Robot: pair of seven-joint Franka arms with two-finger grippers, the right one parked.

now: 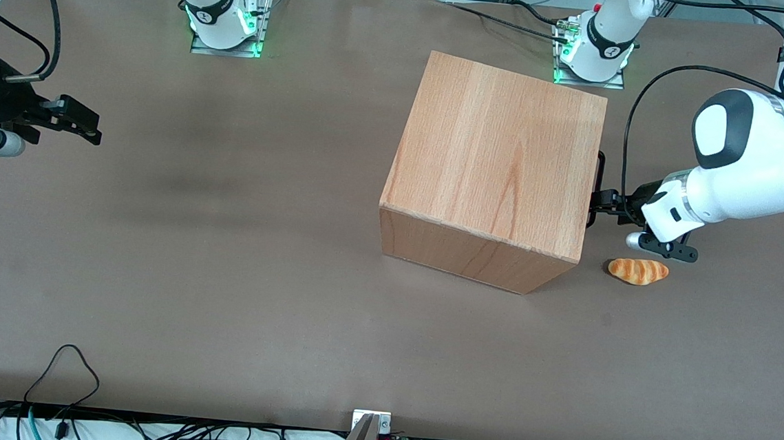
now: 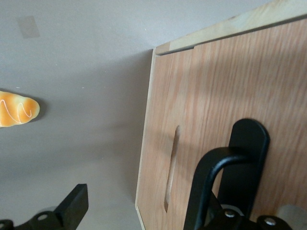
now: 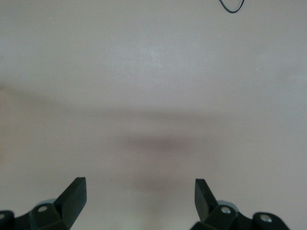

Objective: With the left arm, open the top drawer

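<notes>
The light-wood cube cabinet stands mid-table. Its drawer front faces the working arm's end of the table and only the black handle shows in the front view; nothing sticks out past the cabinet's edge. The white left arm reaches in from that end. My left gripper is right at the handle, touching the front. In the left wrist view the wooden drawer front fills about the right half of the frame, with a narrow slot and the black handle. My gripper is open; one finger is off the panel, and the other is hidden at the handle.
A small orange-striped bread roll lies on the table just nearer the front camera than my gripper, and also shows in the left wrist view. Brown tabletop spreads toward the parked arm's end. Arm bases stand at the table's back edge.
</notes>
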